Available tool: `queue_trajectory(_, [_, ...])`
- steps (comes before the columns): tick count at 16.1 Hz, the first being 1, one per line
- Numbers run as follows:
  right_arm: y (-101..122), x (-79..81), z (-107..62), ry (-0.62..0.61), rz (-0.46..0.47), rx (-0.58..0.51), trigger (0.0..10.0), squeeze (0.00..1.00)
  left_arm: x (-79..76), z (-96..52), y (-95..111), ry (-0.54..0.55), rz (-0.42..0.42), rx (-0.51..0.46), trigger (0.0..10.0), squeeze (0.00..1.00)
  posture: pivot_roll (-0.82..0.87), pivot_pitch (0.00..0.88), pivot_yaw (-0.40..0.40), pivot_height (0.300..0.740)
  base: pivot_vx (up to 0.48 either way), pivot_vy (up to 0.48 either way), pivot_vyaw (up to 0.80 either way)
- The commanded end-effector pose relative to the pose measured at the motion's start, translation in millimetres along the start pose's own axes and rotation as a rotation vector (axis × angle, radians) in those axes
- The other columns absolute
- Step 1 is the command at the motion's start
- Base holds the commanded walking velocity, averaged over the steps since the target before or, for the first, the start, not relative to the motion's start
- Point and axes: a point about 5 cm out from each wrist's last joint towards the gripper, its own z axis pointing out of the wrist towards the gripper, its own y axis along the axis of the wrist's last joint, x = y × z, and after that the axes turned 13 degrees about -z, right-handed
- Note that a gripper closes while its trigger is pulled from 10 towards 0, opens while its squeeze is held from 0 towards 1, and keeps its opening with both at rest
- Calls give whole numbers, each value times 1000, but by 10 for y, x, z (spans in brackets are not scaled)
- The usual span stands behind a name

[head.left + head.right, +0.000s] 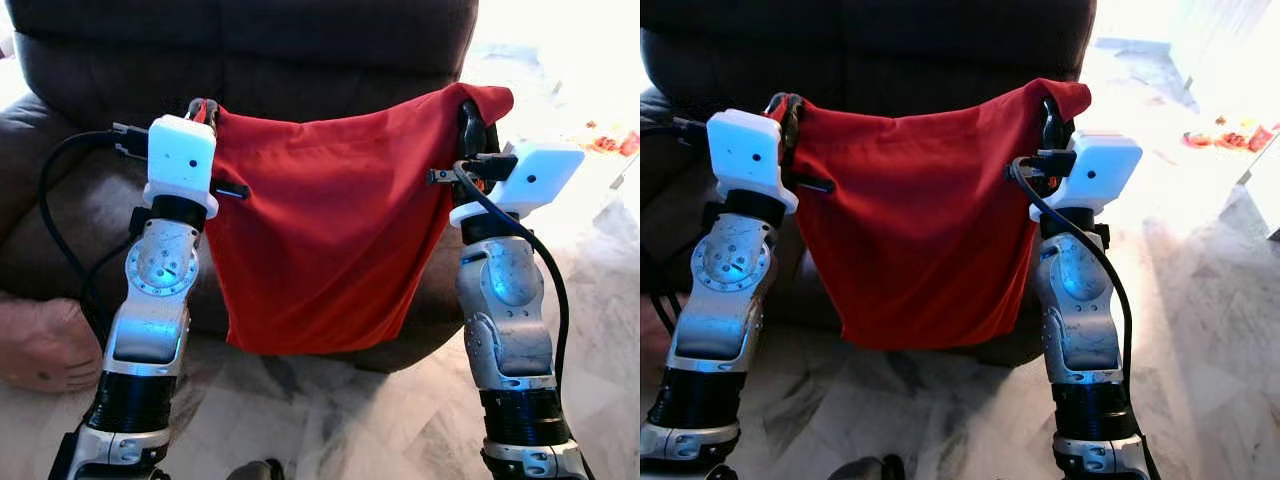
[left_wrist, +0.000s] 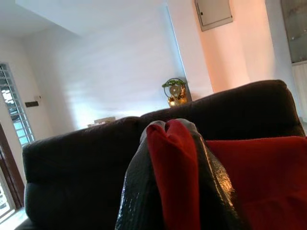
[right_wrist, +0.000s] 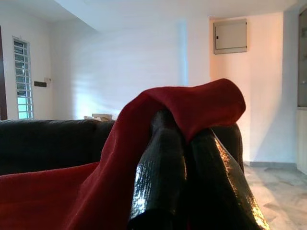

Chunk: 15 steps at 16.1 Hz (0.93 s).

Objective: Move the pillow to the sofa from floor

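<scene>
A red pillow [image 1: 330,230] hangs slack between my two arms, lifted off the floor in front of the dark sofa [image 1: 250,50]. My left gripper [image 1: 203,108] is shut on the pillow's upper left corner, and red cloth [image 2: 172,167] shows pinched between its black fingers [image 2: 139,191] in the left wrist view. My right gripper [image 1: 470,115] is shut on the upper right corner, where the cloth [image 3: 201,103] folds over its fingers [image 3: 160,177]. The pillow's lower edge hangs just in front of the sofa's seat front.
Pale marble floor [image 1: 330,420] lies under my arms. A pink cushion rests on the floor at the left, beside the sofa. Small red items [image 1: 610,142] lie on the bright floor at the far right.
</scene>
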Motion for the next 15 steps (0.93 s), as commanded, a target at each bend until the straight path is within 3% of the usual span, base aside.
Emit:
queue_trajectory(1, [281,-33,92,-17,-3,-129,10000,0,-6,105,298,-9,28,-147,10000,0,97,66,-53,740,304,0,0])
queue_trajectory(15, [411,-15,146,-10,-3,-178,10000,0,-22,144,362,-19,27,-175,10000,0,101,58,-56,740,312,0,0])
